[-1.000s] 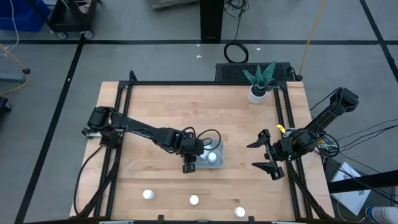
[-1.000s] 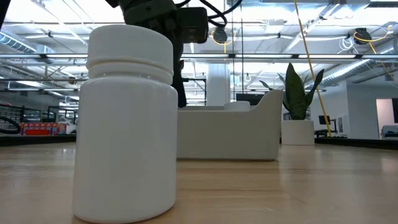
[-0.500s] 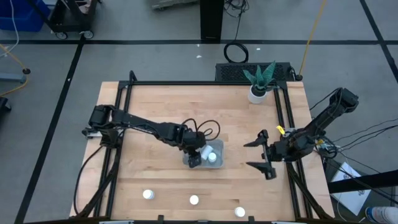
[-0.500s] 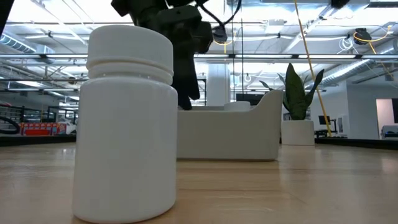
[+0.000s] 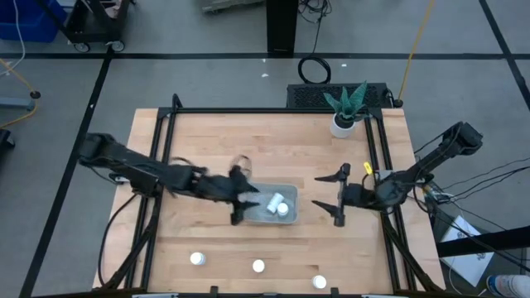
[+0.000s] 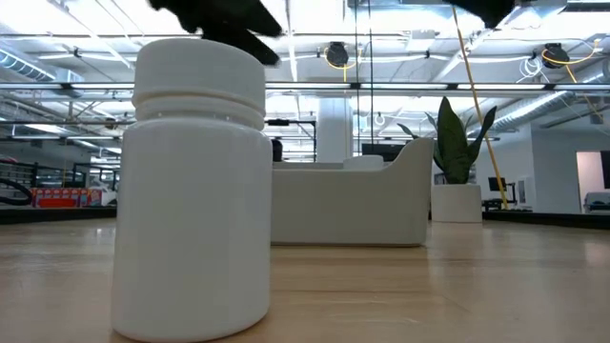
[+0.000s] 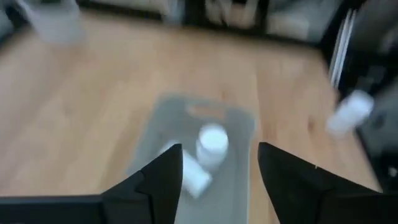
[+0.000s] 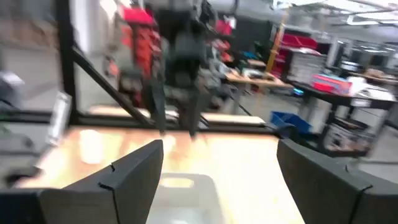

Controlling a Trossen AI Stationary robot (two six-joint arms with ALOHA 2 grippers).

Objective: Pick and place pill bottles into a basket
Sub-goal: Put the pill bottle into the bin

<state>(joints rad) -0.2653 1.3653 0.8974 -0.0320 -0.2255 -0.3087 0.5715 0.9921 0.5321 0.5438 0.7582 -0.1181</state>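
Wooden table [image 5: 207, 141], basket [image 5: 267, 217] holding seemingly two pill bottles [image 5: 282, 209], both grippers' jaws apart.

No text, label, brand, number or sign can be read in any view. The small white cylindrical pill bottle [image 6: 195, 191] standing close in the low view has a plain, unprinted wall and cap. The red and coloured shapes in the room beyond the wooden surface [image 5: 273, 149] are too blurred to read.
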